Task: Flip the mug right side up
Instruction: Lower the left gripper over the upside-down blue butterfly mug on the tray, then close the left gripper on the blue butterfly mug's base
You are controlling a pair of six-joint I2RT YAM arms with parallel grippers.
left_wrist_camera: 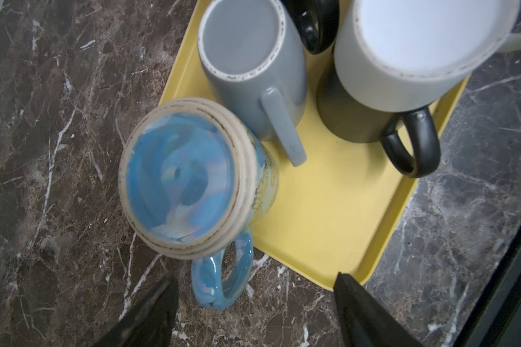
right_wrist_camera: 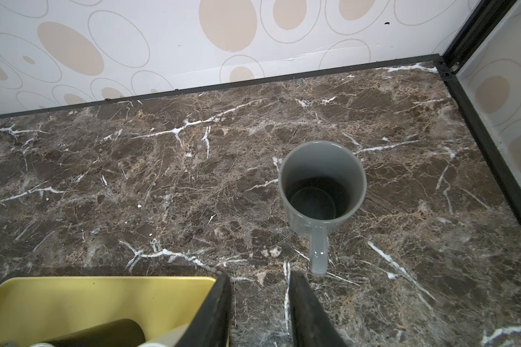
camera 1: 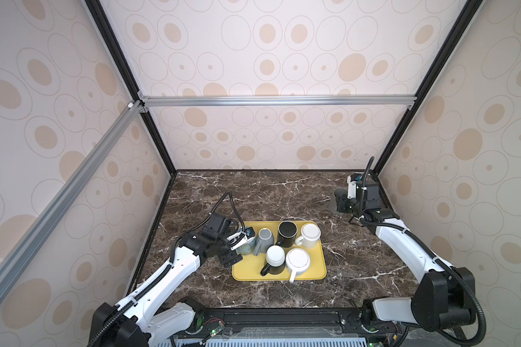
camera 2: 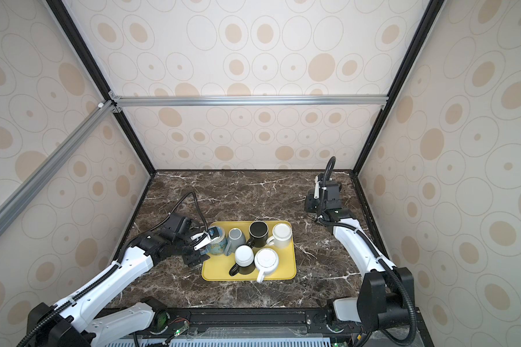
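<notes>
The blue mug [left_wrist_camera: 182,180] stands upside down at the far left corner of the tray [left_wrist_camera: 328,210], base up. Its handle [left_wrist_camera: 223,276] sticks out past the tray edge over the table [left_wrist_camera: 42,150]. A grey mug [left_wrist_camera: 253,75], also inverted, stands just beside it on the right.

The left gripper [left_wrist_camera: 254,279] hangs over that handle with its jaws spread wide and holding nothing; the handle lies just ahead of the gap.

To do this well, I judge it should close on the handle or on the wall beside it, lift clear of the tray lip, and only then roll the wrist. That way the rim does not catch the grey mug. Setting it down on bare table would be safest.

The right gripper [right_wrist_camera: 259,278] is at the far right, jaws only slightly parted and empty, with an upright mug [right_wrist_camera: 322,186] just ahead of it.
</notes>
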